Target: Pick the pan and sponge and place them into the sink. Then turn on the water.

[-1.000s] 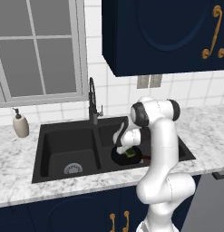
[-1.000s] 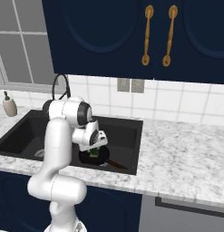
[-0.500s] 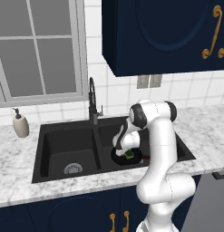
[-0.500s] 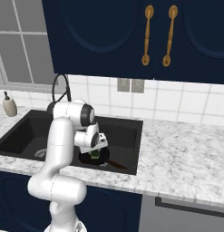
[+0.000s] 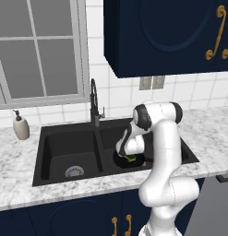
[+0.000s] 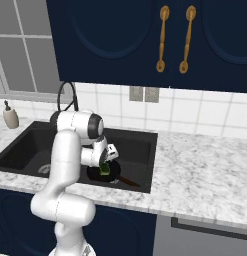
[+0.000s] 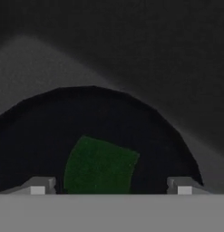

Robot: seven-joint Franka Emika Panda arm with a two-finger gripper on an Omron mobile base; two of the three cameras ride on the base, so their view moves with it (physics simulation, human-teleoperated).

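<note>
- The sponge, green side up, lies inside the pan.
- The pan sits in the right basin of the sink, its handle pointing to the right.
- The end effector hangs just above the sponge, fingers spread wide on either side, gripping nothing.
- A faucet stands behind the divider; a soap bottle rests on the marble desk.

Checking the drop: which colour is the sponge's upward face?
Dark green, clearest in the hand view.
</note>
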